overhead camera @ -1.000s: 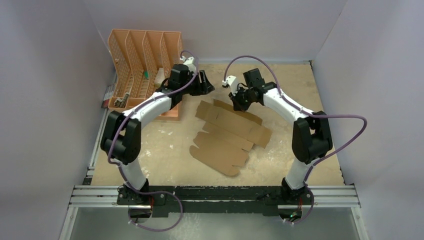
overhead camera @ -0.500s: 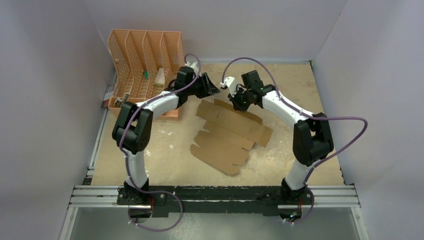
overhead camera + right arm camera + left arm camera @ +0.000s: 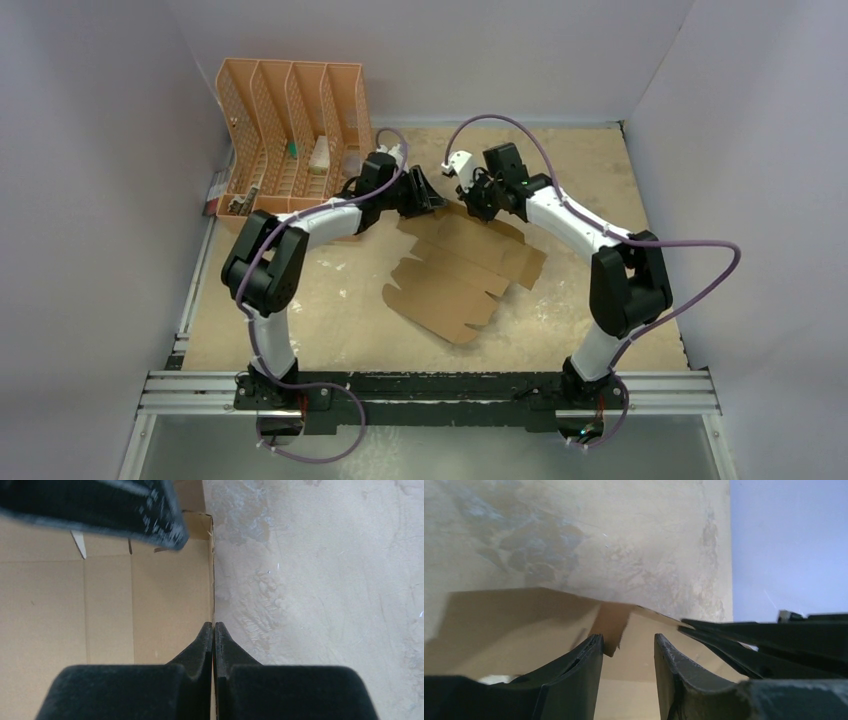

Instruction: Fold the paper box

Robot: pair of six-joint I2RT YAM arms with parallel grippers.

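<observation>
Paper box (image 3: 462, 270): a flat brown die-cut sheet with flaps and rounded tabs, unfolded. It lies in the middle of the surface between the two arms. Its far edge is lifted clear of the surface, with a shadow under it in the left wrist view.
Right hand (image 3: 214, 625): the fingers are pressed together with no gap. They pinch the sheet at its far edge, and that edge runs straight into the line where the tips meet.
Left hand (image 3: 626, 640): the fingers are parted with a narrow gap and hold nothing. It is poised at the raised far edge just beside the right hand, with cardboard showing through the gap.
Surface (image 3: 590, 180): pale, scuffed board.
Orange file organiser (image 3: 290, 130): slotted, at the far left corner, well apart from the sheet.
</observation>
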